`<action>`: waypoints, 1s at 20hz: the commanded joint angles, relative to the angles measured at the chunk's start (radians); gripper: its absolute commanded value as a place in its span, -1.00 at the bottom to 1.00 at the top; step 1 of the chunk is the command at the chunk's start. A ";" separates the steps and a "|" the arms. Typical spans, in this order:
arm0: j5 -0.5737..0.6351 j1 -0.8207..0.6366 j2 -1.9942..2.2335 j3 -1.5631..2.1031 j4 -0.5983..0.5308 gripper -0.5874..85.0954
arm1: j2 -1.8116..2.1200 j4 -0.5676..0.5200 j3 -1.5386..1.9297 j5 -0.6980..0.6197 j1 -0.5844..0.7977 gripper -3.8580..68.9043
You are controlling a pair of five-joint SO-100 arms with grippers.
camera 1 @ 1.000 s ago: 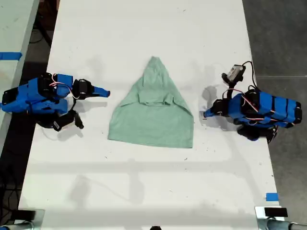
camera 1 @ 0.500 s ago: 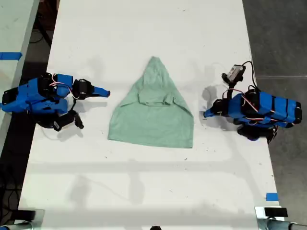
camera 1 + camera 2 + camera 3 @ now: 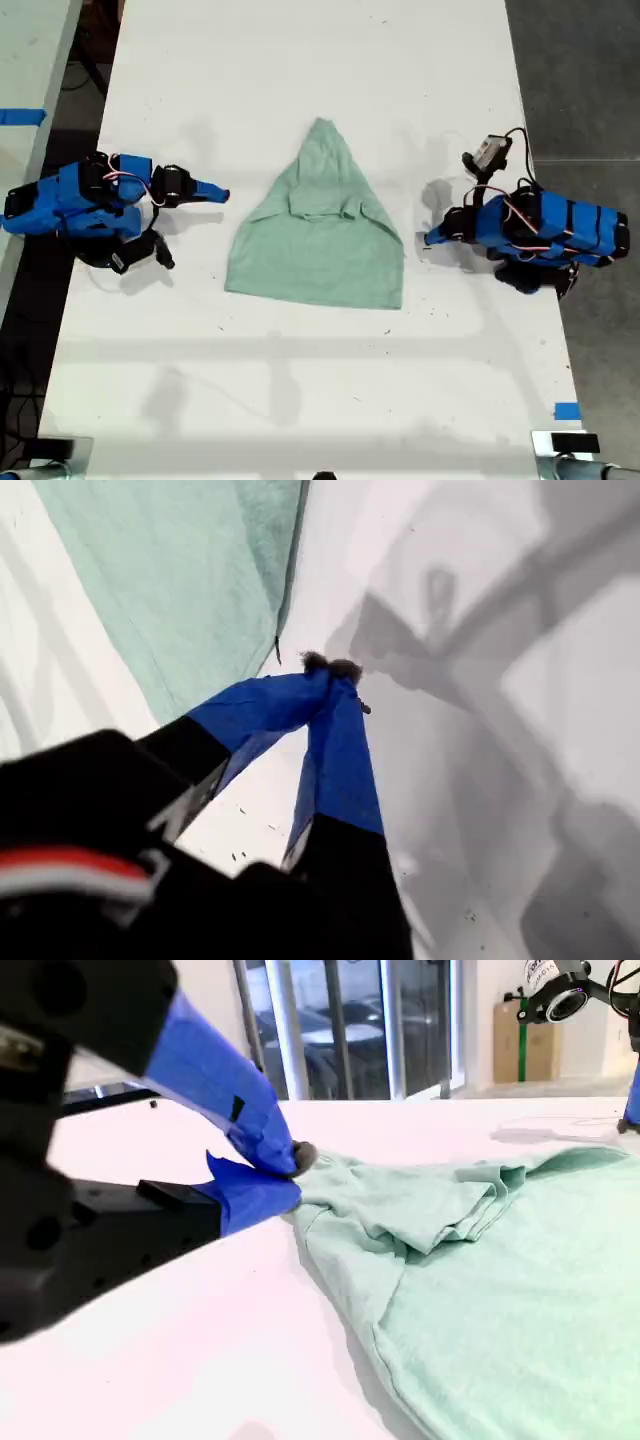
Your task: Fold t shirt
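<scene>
Both grippers are sitting clenched on nothing, clear of the t shirt (image 3: 318,235), which is lying mid-table (image 3: 300,60) with its sleeves already folded inward into a point aimed at twelve o'clock in the exterior view. My first gripper (image 3: 333,666) is resting at the shirt's three o'clock; my second gripper (image 3: 290,1165) is waiting at nine o'clock. Pinching only the top layer is risking undoing those loose folds, and dragging the soft cloth is likely bunching it.
</scene>
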 commanded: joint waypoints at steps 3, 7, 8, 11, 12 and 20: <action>-0.077 -0.046 0.008 0.011 0.060 -0.99 | 0.012 -0.006 0.012 0.012 0.021 -0.96; -0.061 -0.120 0.008 0.009 0.067 -0.99 | 0.012 -0.006 0.020 0.035 0.008 -0.96; -0.055 -0.127 0.008 0.009 0.067 -0.99 | 0.012 -0.006 0.020 0.037 0.008 -0.96; -0.038 -0.132 0.008 0.008 0.067 -0.98 | 0.012 -0.006 0.018 0.041 0.012 -0.96; -0.032 -0.138 0.008 0.006 0.067 -0.97 | 0.012 -0.006 0.018 0.041 0.014 -0.96; -0.018 -0.123 0.008 0.006 0.066 -0.98 | 0.012 -0.008 0.018 0.044 0.018 -0.96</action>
